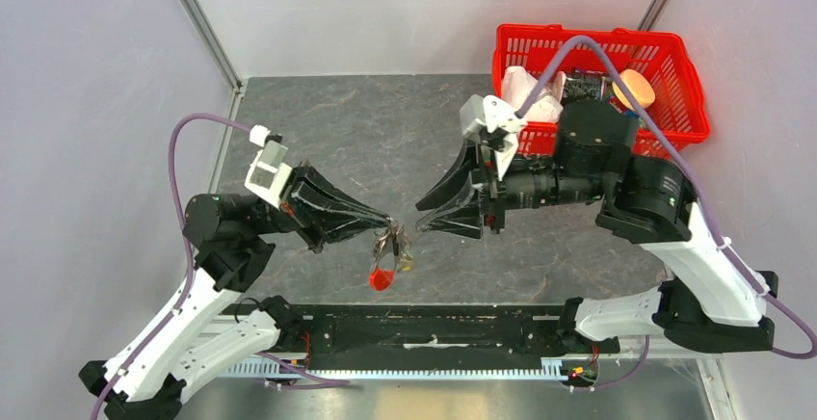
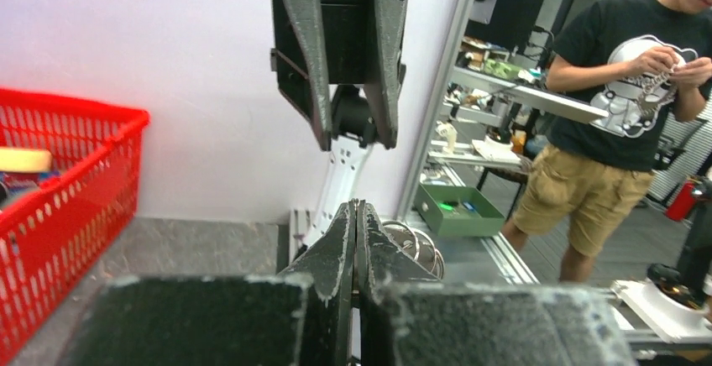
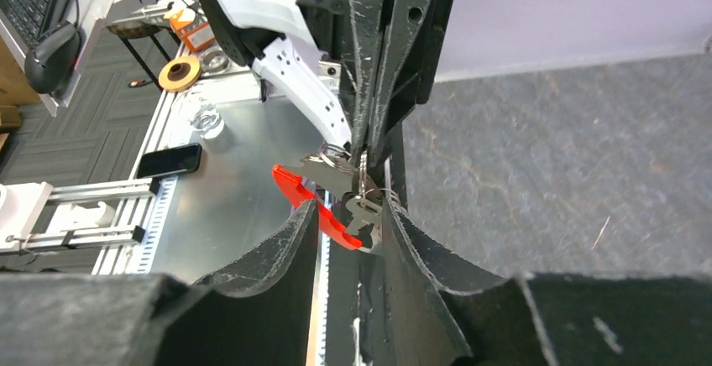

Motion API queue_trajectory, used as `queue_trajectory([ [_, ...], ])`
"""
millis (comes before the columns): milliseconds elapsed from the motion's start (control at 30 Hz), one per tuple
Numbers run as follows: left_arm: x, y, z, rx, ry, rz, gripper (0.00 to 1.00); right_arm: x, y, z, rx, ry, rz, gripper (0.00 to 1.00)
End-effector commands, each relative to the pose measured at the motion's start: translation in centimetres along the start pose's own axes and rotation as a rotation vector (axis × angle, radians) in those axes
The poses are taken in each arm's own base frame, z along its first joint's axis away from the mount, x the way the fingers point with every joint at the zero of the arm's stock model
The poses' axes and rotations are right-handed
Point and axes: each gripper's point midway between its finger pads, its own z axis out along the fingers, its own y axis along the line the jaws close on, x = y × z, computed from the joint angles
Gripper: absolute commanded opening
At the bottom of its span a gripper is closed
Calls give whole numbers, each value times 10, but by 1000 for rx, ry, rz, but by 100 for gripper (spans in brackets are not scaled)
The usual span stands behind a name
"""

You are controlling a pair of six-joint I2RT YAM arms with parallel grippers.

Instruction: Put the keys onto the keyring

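My left gripper (image 1: 389, 222) is shut on the keyring (image 1: 392, 238) and holds it above the table. A small bunch of keys (image 1: 398, 249) and the strap's red section (image 1: 382, 279) hang below its tip. In the right wrist view the shut left fingers (image 3: 382, 64) come down from above, with wire rings (image 3: 337, 155), a silver key (image 3: 362, 209) and the red section (image 3: 290, 186) hanging under them. My right gripper (image 1: 424, 216) is open and empty, its tips (image 3: 354, 211) just short of the hanging bunch. In the left wrist view the rings (image 2: 413, 245) show beside my shut fingertips (image 2: 357, 208).
A red basket (image 1: 680, 65) with several items stands at the back right, behind the right arm; it also shows in the left wrist view (image 2: 63, 181). The black rail of the arm bases (image 1: 424, 328) runs along the near table edge.
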Motion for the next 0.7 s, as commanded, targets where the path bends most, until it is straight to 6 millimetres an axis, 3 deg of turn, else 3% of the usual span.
queue_trajectory([
  [0, -49, -12, 3, 26, -234, 109, 2, -42, 9, -14, -4, -142, -134, 42],
  [267, -83, -7, 1, 49, -474, 78, 2, -47, 7, -9, -27, -161, -258, 46],
  [667, -90, 1, 0, 85, -569, 18, 2, -57, -5, 1, 1, -174, -382, 47],
])
